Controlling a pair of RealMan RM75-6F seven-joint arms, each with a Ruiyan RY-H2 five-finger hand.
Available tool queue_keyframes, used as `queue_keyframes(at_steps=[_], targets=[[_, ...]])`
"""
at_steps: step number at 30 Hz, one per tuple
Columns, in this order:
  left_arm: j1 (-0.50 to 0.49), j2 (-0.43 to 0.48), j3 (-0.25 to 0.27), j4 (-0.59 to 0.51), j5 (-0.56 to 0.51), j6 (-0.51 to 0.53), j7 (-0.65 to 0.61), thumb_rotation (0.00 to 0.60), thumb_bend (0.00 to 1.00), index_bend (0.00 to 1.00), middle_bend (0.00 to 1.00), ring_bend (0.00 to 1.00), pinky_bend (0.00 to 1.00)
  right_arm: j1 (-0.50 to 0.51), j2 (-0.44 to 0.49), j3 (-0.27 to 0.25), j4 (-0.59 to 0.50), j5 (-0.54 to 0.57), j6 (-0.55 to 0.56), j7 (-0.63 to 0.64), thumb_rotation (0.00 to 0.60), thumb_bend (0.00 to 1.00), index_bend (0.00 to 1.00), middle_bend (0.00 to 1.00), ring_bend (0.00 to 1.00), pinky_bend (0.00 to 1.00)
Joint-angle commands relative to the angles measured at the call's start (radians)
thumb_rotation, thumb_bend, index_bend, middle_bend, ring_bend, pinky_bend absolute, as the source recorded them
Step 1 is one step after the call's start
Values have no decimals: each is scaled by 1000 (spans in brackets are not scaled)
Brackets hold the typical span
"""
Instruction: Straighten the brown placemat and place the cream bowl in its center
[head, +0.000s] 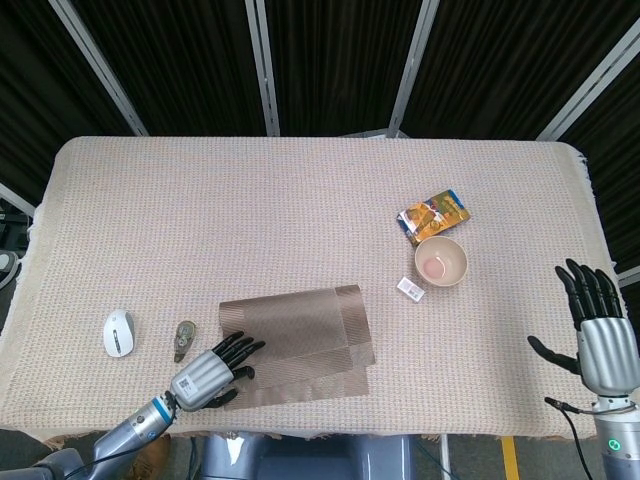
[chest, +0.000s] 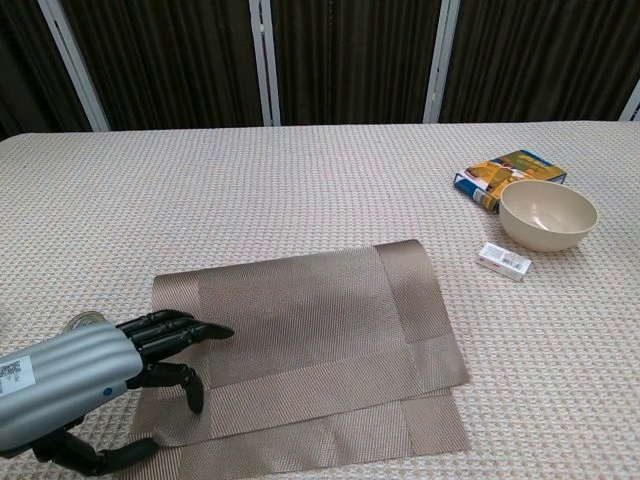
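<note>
The brown placemat (head: 296, 340) (chest: 300, 335) lies near the table's front edge, folded in two layers, the upper one skewed over the lower. My left hand (head: 210, 372) (chest: 105, 370) rests on its left edge, fingers stretched out flat over the mat and thumb tip touching it; nothing is plainly gripped. The cream bowl (head: 441, 261) (chest: 547, 213) stands upright and empty, well to the right of the mat. My right hand (head: 600, 338) hovers open at the table's right front corner, far from the bowl, and shows only in the head view.
A yellow snack packet (head: 434, 216) (chest: 508, 172) lies just behind the bowl. A small white box (head: 410, 289) (chest: 504, 261) sits between bowl and mat. A white mouse (head: 118, 333) and a small greenish object (head: 184, 339) lie left of the mat.
</note>
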Motion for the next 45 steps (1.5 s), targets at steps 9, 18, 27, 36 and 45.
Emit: queue_keyframes(at_steps=[9,18,27,36,45], targets=[[-6,-20,2,15,-17,-11,-12,600,415,364,0,0,0,-4,4,2,-3,-8,-1,9,600,0,0,0,0,0],[-15,-38,1,26,-25,-19,-17,600,450,368,0,0,0,-5,5,7,-3,-8,-2,16,600,0,0,0,0,0],[-19,-52,-3,39,-33,-12,-24,600,451,425,0,0,0,-7,8,9,-4,-11,-2,26,600,0,0,0,0,0],[-19,-52,-2,42,-39,-6,-26,600,452,503,0,0,0,-10,9,11,-5,-15,1,30,600,0,0,0,0,0],[-20,-49,-6,33,-54,-8,-30,600,500,585,0,0,0,-11,10,14,-5,-15,2,35,600,0,0,0,0,0]])
